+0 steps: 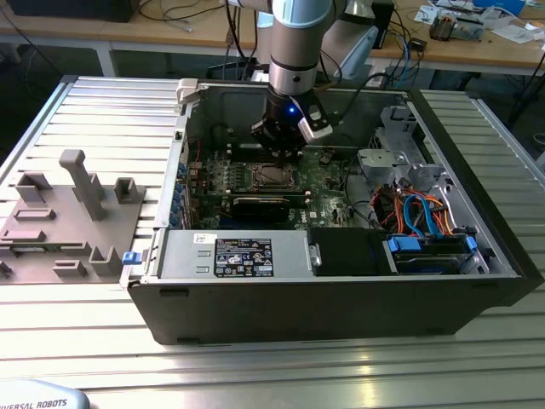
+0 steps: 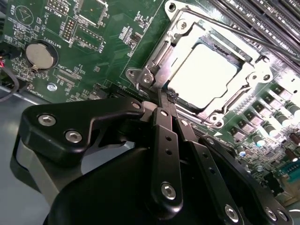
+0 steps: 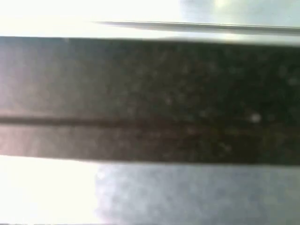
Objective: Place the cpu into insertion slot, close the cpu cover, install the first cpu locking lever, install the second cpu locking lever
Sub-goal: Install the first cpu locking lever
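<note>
CPU (image 2: 201, 75) is sitting in the slot (image 2: 224, 107) on the green board (image 2: 93, 51), its pale metal face showing through the window of the cover (image 2: 185, 35), which is lying down over it. In the second wrist view the gripper (image 2: 163, 101) is hovering right at the socket's near corner, its fingers (image 2: 161, 136) pressed together, the tips meeting at what looks like the end of a thin lever (image 2: 166, 93); whether they are pinching it or only touching it I cannot tell. In the exterior view the gripper (image 1: 279, 146) is hanging low inside the case (image 1: 341, 290), just above the socket.

Judging from this, the risk is the closed tips slipping off the thin wire, since the contact patch is tiny. A slip could be sending the tips into the cover's edge or scraping the board beside the socket. If the lever is missing its hook, the cover may be staying unclamped.
</note>
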Controlling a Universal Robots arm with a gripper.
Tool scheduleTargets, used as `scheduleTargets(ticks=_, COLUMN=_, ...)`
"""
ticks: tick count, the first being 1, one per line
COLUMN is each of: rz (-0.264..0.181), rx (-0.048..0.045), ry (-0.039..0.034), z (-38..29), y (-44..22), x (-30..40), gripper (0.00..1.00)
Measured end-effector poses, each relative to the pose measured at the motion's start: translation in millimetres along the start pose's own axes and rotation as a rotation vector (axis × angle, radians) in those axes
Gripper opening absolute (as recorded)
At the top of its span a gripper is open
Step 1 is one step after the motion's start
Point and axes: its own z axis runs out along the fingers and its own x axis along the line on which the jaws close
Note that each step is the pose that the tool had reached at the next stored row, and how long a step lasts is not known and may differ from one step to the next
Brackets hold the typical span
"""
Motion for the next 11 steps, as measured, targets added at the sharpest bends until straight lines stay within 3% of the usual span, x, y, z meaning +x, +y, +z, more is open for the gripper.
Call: scheduleTargets(ticks=11, rz=0.0, rx=-0.0066, ry=-0.0002, z=0.0, y=0.2, x=-0.7, gripper=0.11)
